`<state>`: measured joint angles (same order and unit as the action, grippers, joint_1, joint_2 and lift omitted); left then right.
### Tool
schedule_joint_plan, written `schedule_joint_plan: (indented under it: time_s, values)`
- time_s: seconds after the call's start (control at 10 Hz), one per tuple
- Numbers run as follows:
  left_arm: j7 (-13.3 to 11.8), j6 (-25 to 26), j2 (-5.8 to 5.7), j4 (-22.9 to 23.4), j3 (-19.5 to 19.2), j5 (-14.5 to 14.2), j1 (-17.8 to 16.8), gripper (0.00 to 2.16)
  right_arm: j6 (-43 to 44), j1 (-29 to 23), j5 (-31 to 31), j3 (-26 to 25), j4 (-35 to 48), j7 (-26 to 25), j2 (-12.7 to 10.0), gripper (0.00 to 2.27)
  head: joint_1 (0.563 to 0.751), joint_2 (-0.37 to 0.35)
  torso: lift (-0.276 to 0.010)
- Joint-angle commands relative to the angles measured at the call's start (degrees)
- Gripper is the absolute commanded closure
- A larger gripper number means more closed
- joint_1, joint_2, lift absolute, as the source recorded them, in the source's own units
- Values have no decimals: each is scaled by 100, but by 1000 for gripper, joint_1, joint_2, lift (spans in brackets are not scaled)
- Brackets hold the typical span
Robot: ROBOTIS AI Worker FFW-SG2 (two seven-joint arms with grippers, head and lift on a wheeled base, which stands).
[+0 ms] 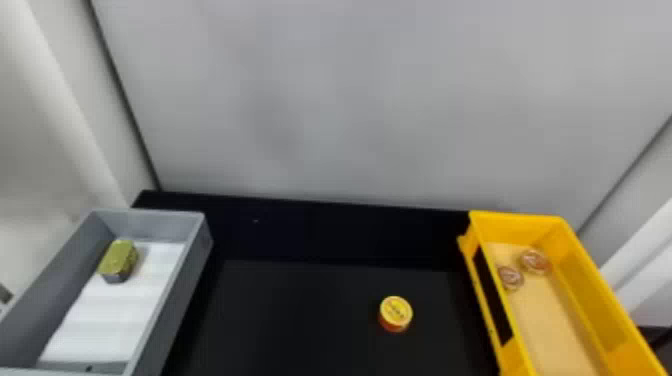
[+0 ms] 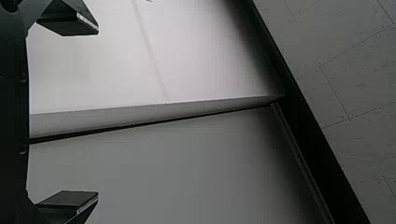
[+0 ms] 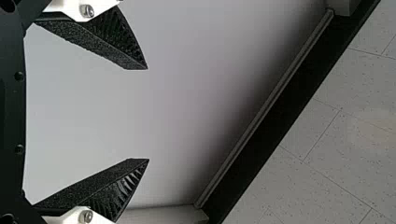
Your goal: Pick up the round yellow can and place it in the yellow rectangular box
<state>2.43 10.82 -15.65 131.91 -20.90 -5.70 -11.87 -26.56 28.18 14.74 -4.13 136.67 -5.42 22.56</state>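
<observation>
Closest to the left wrist camera, see the left gripper (image 2: 98, 112) with spread fingers around nothing. Head view, far left: note a grey bin (image 1: 155, 225) with a green-gold tin (image 1: 117, 257) on white lining (image 1: 110, 320). Rightward, find the round yellow can (image 1: 396, 311) upright on the black surface (image 1: 280, 320). Beyond, see the yellow rectangular box (image 1: 595, 295) with two small round pieces (image 1: 534, 261) inside. Right wrist view: see the right gripper (image 3: 148, 114) empty, likewise spread. Judge the approach as the step in hand; likely needs right-hand reach, straddle, squeeze, then lift clear of the box wall.
</observation>
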Motion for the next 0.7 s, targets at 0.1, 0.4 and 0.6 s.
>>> schedule_joint_plan:
  time_s: [0.1, 0.4, 0.6]
  values:
    - [65, -1, 0, 10, 6, -54, 35, 65, 0, -5, -5, 0, 0, 24, 3, 64, 694, -78, -8]
    - [74, -19, 0, 10, 24, -19, 27, 65, -9, -14, -5, 8, 0, 24, 3, 64, 694, -78, -8]
    - [74, -27, 0, 10, 33, -19, 18, 65, -114, -14, -40, 35, -9, 24, 3, 64, 694, -78, -8]
